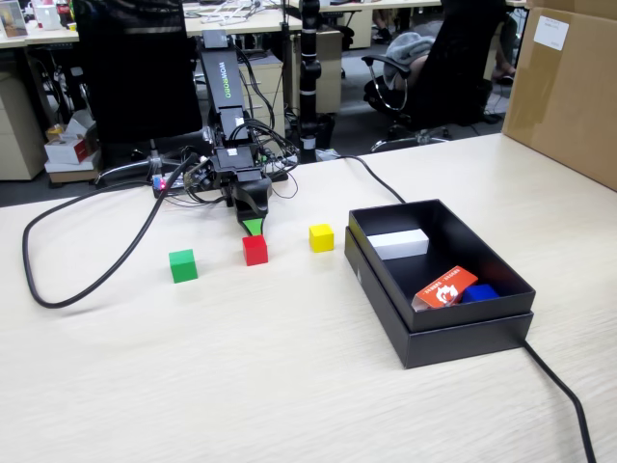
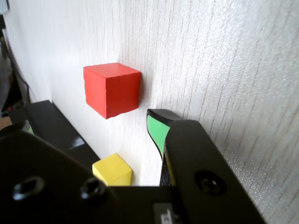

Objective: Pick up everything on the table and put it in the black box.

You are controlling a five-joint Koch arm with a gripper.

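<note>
Fixed view: gripper (image 1: 254,228) hangs just behind the red cube (image 1: 254,250), which sits between green cube (image 1: 183,265) and yellow cube (image 1: 321,237), left of the box (image 1: 461,323). Wrist view: red cube (image 2: 112,89) lies just ahead of one of the two visible fingertips (image 2: 159,127); opening unclear.

We see the red cube (image 2: 112,89) resting on the pale table (image 2: 224,60), just clear of our gripper's green-padded fingertip (image 2: 156,128). The yellow cube (image 2: 113,171) peeks out low down, with the black box (image 2: 56,128) edge at left.
</note>
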